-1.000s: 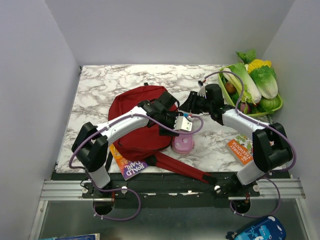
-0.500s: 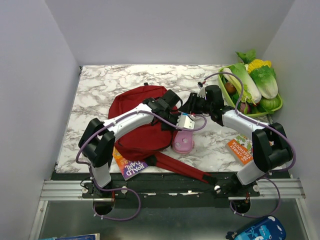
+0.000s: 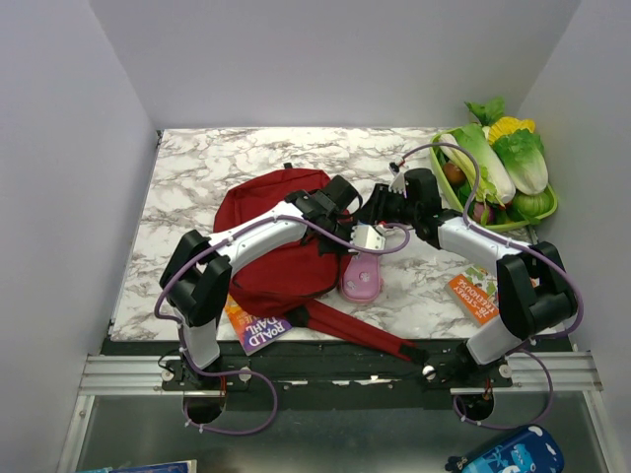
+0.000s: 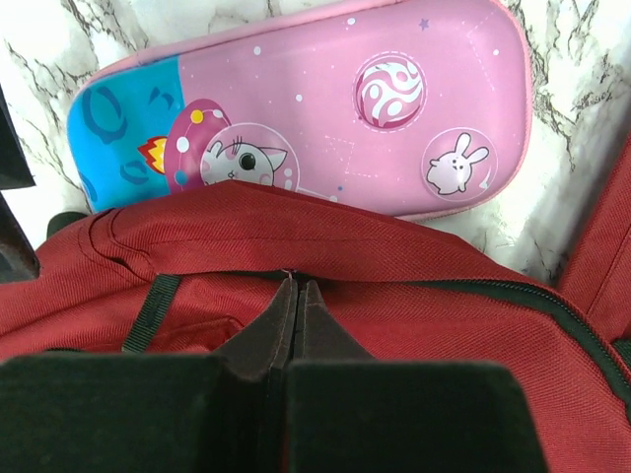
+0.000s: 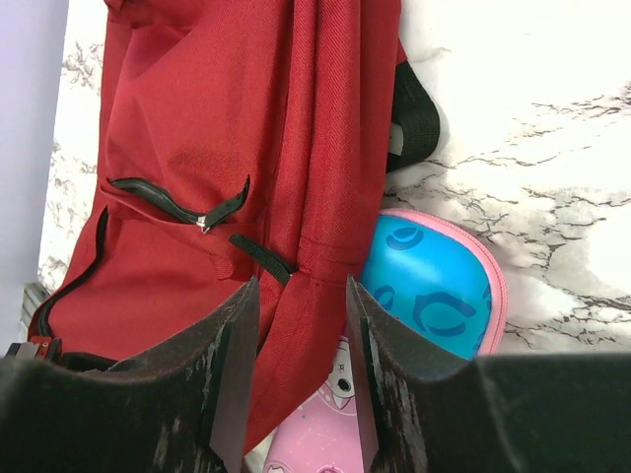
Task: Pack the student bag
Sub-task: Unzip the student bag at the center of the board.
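Observation:
The dark red student bag [image 3: 266,256] lies at mid-table, with a pink cartoon pencil case [image 3: 361,279] against its right edge. My left gripper [image 3: 347,221] reaches over the bag's right side. In the left wrist view it [image 4: 294,284] is shut, tips meeting on the bag's [image 4: 444,345] black zipper line; I cannot tell if anything thin is pinched. The pencil case [image 4: 325,108] lies just beyond. My right gripper [image 3: 374,209] comes from the right. In its wrist view it [image 5: 301,296] is partly open around a fold of the bag's [image 5: 197,118] edge, above the pencil case [image 5: 434,281].
A purple and orange book [image 3: 258,330] sticks out from under the bag's near-left corner. An orange book [image 3: 473,293] lies at the right. A green basket [image 3: 498,223] of vegetables fills the far right corner. A red shoulder strap [image 3: 355,330] trails toward the near edge.
My left gripper has stayed near the bag's zipper line and closed. The right gripper has kept its place and opening.

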Controlling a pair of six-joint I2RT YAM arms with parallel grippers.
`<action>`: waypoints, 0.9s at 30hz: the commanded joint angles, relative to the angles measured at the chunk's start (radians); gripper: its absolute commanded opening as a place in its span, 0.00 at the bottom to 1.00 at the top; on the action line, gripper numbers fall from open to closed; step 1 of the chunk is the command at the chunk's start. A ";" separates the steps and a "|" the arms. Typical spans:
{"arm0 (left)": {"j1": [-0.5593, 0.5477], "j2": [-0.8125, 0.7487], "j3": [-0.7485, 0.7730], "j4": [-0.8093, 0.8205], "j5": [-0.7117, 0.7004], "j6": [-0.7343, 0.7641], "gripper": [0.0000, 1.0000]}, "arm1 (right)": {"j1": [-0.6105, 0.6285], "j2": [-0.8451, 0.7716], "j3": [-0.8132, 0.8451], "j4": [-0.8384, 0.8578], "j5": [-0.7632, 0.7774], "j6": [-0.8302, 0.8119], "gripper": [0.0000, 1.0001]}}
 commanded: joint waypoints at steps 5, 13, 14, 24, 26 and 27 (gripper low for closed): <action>-0.004 -0.019 0.048 -0.040 -0.053 -0.067 0.00 | 0.008 0.029 0.015 0.005 -0.066 -0.011 0.50; -0.034 -0.053 0.077 -0.048 -0.092 -0.147 0.00 | 0.066 0.104 0.082 -0.032 -0.060 -0.025 0.69; -0.036 -0.059 0.072 -0.045 -0.092 -0.147 0.00 | 0.068 0.115 0.087 -0.030 -0.064 -0.022 0.69; -0.037 -0.107 0.098 -0.068 -0.095 -0.164 0.00 | 0.097 0.196 0.142 -0.064 -0.014 -0.075 0.63; -0.037 -0.113 0.103 -0.069 -0.087 -0.173 0.00 | 0.100 0.219 0.167 -0.063 -0.024 -0.074 0.59; -0.037 -0.118 0.106 -0.069 -0.084 -0.178 0.00 | 0.102 0.224 0.173 -0.060 -0.029 -0.068 0.54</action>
